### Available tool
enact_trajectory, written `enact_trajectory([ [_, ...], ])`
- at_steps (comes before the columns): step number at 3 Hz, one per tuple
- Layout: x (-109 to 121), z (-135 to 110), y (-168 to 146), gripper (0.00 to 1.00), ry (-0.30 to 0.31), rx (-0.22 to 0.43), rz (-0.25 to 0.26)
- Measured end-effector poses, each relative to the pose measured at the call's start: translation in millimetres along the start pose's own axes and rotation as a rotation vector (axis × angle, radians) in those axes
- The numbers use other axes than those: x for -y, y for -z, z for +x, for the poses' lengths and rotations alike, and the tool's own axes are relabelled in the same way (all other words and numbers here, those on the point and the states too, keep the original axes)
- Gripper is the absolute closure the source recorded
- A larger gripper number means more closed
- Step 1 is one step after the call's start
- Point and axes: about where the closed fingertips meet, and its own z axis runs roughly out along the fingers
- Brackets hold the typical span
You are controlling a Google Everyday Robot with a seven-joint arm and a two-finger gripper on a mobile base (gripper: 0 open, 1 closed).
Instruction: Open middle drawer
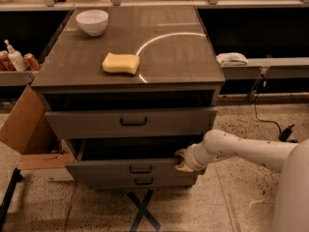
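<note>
- Seeing middle drawer (106,169) sitting partly pulled out, low in the cabinet between top drawer (87,124) and bottom drawer (111,182), with a dark opening showing above its front.
- Placing gripper (182,161) at that drawer's right top edge, well right of the bar handle (140,168); apart or together: cannot tell.
- Risking racking and jamming by pulling from one corner.
- Risking slipping off the edge by not holding the handle.
- Possibly jolting sponge (120,63) and bowl (92,21) on tabletop (183,57) by jerking.
</note>
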Motion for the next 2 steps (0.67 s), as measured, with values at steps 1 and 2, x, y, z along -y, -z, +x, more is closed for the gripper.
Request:
enact_trajectory([
  [1, 0.3, -0.9, 1.6, 0.63, 0.000, 0.000, 0.000],
  [2, -0.9, -1.4, 0.0, 0.38, 0.000, 0.001, -0.003],
])
